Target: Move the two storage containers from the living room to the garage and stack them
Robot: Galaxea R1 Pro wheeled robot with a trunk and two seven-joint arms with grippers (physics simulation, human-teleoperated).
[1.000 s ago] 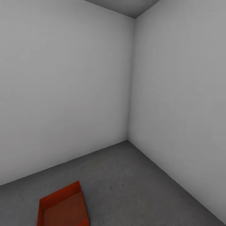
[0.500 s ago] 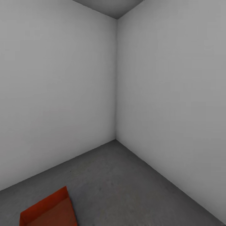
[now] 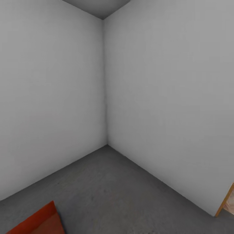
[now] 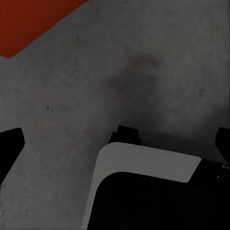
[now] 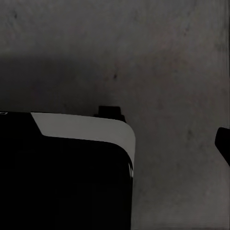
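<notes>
Storage container, orange-red and open-topped, sits on the dark concrete floor of the garage, with just one corner of it showing at the lower-left edge of the head view; the left wrist view catches a wedge of the same orange-red against the speckled concrete. Only this one box is visible, so the stacking step looks not yet done, and the second box would have to be fetched and set on top of this one. The main risk, as I judge it, is the robot's own base: with the box so close to the base and nearly out of the head camera's sight, a turn or a drive could nudge it or roll into it (a light open box on smooth concrete would likely slide). The left gripper shows dark fingertips at both sides of its wrist view, spread wide with nothing between them; the right gripper's state I cannot tell, since only one dark tip shows. Around the box stand two plain white-grey walls meeting in a corner, and an orange-brown door frame at the lower right. Nothing else lies on the visible floor.
</notes>
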